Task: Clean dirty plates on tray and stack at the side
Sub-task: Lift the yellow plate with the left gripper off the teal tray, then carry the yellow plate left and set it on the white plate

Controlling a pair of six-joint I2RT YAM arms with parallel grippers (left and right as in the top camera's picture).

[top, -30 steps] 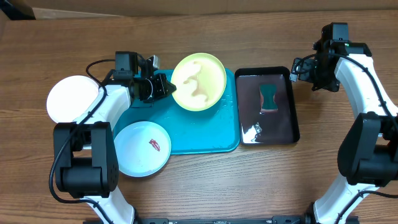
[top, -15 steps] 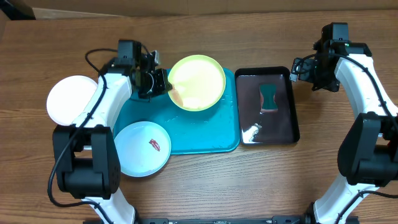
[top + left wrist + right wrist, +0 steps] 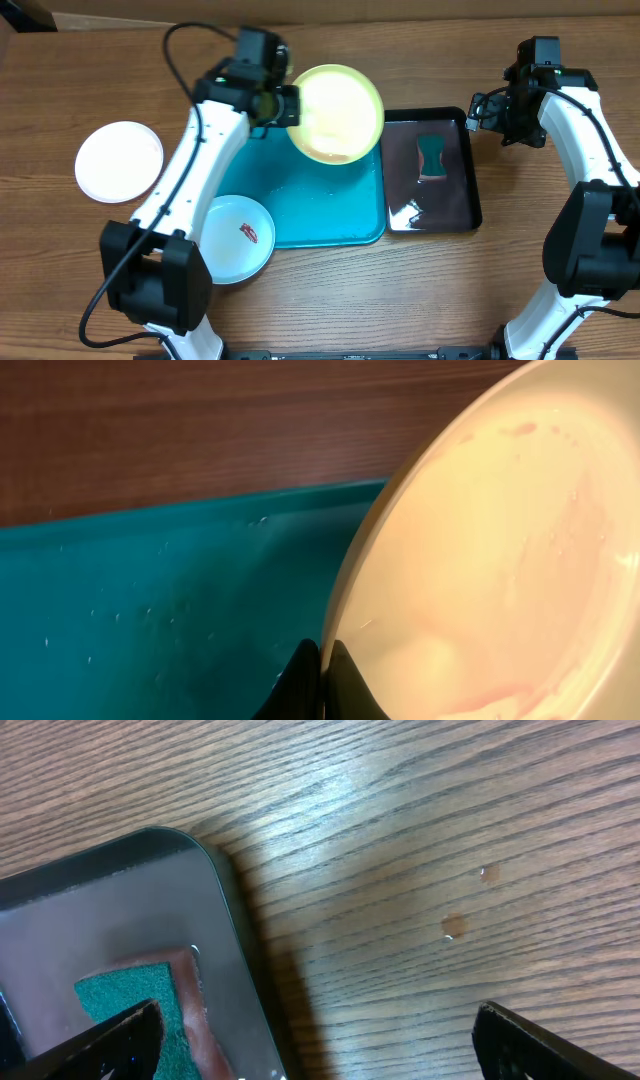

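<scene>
Left arm far forward, left gripper (image 3: 284, 105) tight on the yellow-green plate (image 3: 342, 115); right gripper (image 3: 318, 1025) spread wide.

Overhead, even bright light falls from above; the arms cast short, soft shadows on the surface (image 3: 330, 290). White glare spots sit on the black tray (image 3: 455, 190), and the yellow-green plate (image 3: 338, 113) looks washed out. The left wrist view is warm, dim and soft at close range. In the right wrist view a pale sheen crosses the wood, and the fingertips (image 3: 110, 1040) of the right claw (image 3: 318, 1050) are dark blurs in the bottom corners.
</scene>
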